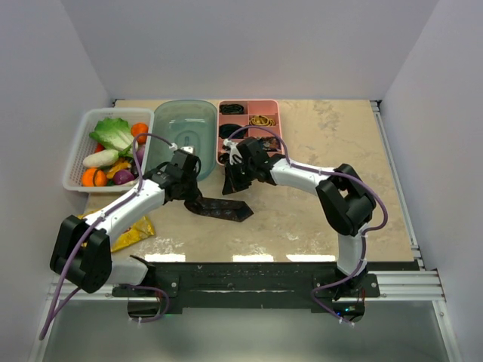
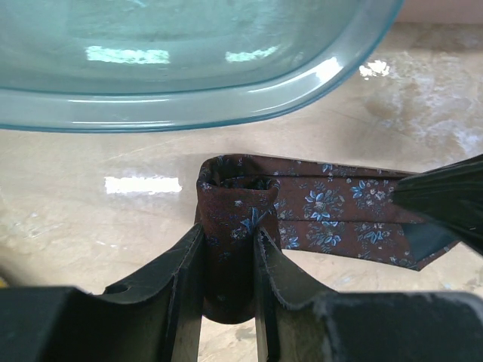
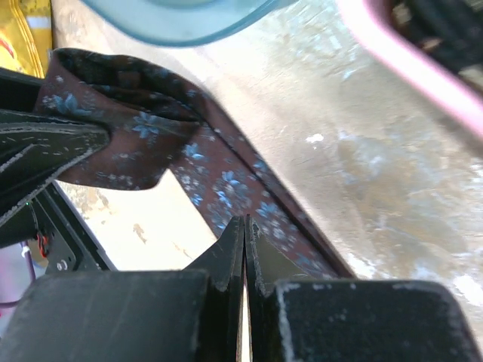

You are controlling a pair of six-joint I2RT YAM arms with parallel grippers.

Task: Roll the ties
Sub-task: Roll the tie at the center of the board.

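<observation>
A brown-maroon tie [image 1: 226, 210] with small blue flowers lies on the table between the arms. My left gripper [image 1: 190, 194] is shut on its folded, partly rolled end; in the left wrist view the fabric loop [image 2: 234, 204] sits pinched between the jaws [image 2: 229, 241], and the rest of the tie [image 2: 339, 211] runs off to the right. My right gripper [image 1: 230, 185] is shut, and its tips [image 3: 245, 222] are above the flat tie [image 3: 226, 188] with nothing between them. Rolled black ties [image 1: 232, 109] lie in the pink tray.
A teal plastic tub [image 1: 185, 124] stands just behind the tie. A pink compartment tray [image 1: 276, 113] is beside it on the right. A white basket [image 1: 75, 154] of toy vegetables stands at the far left. A yellow bag [image 1: 132, 234] lies by the left arm.
</observation>
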